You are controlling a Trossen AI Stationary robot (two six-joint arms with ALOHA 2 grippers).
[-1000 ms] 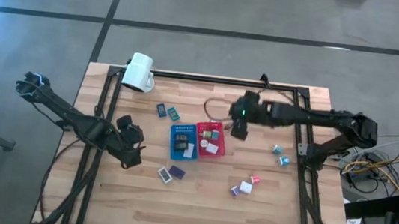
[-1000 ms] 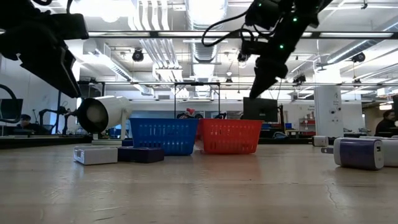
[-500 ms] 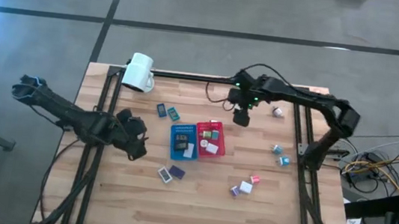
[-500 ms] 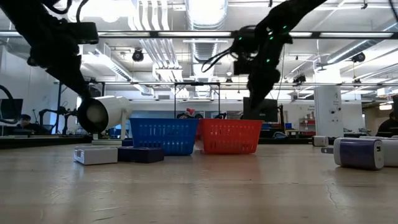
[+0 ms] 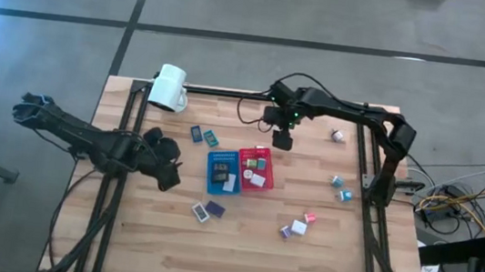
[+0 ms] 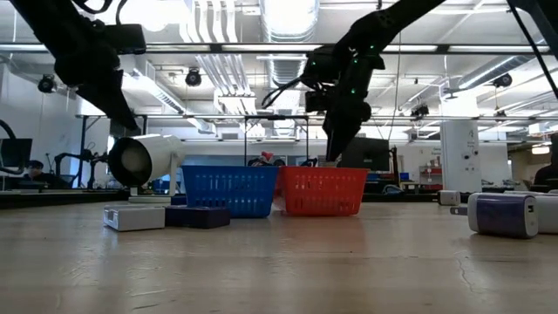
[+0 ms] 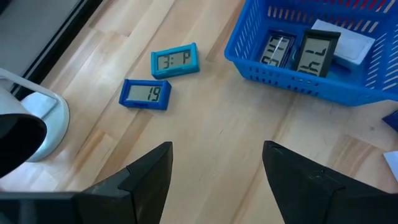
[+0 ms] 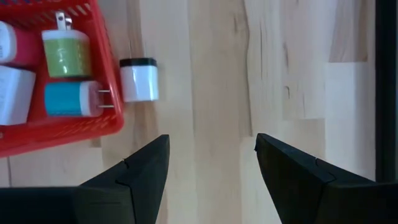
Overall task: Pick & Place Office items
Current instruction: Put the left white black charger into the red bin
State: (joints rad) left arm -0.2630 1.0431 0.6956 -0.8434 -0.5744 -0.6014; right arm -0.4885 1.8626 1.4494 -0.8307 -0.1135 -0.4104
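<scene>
Lately both arms have shifted. Left gripper [image 5: 168, 171], jaws apart and empty, has crept toward the blue tray [image 5: 222, 171], now at its 9 o'clock; two small clocks [image 7: 160, 78] lie ahead of it at the tray's 11. Right gripper [image 5: 282, 141], fingers spread, nothing held, has swung from the red tray's [image 5: 256, 169] 2 o'clock to its 12 (a white charger [image 8: 138, 79] sits outside the rim). Likely next pick; loose items [image 5: 298, 226] remain at 5 o'clock.
</scene>
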